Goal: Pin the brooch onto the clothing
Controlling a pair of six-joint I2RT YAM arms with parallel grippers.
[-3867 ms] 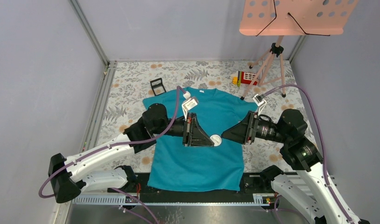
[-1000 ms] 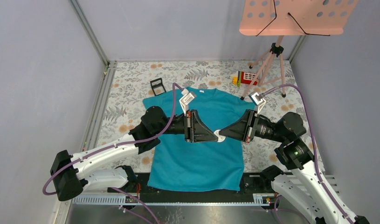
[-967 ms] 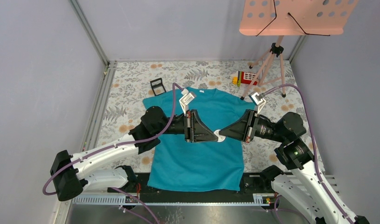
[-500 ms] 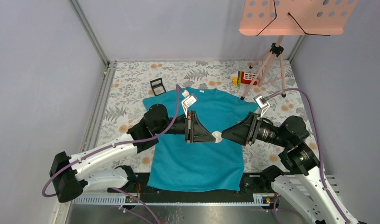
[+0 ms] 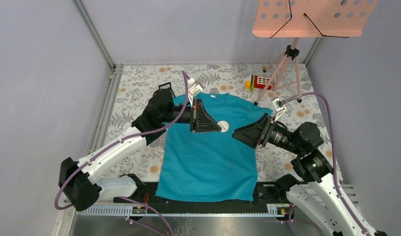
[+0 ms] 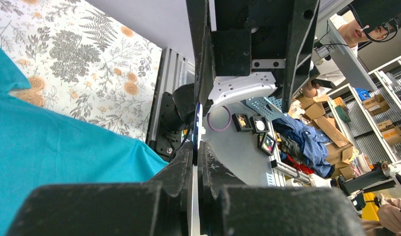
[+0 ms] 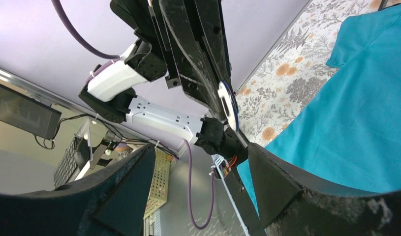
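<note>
The left pincer (image 5: 220, 129) is pressed shut on the brooch (image 5: 224, 126), gripped edge-on above the chest of the teal T-shirt (image 5: 208, 162), seemingly clear of it. The right pincer (image 5: 235, 133) is spread, just right. The shirt is laid flat on the floral bench (image 5: 139, 78).

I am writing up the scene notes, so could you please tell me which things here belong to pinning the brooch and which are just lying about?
For the job:
- brooch, pinched in the left gripper
- teal T-shirt, spread flat
- right gripper, open and holding nothing

Lying about:
- pink music stand
- red-and-yellow toy
- small black frame
</note>
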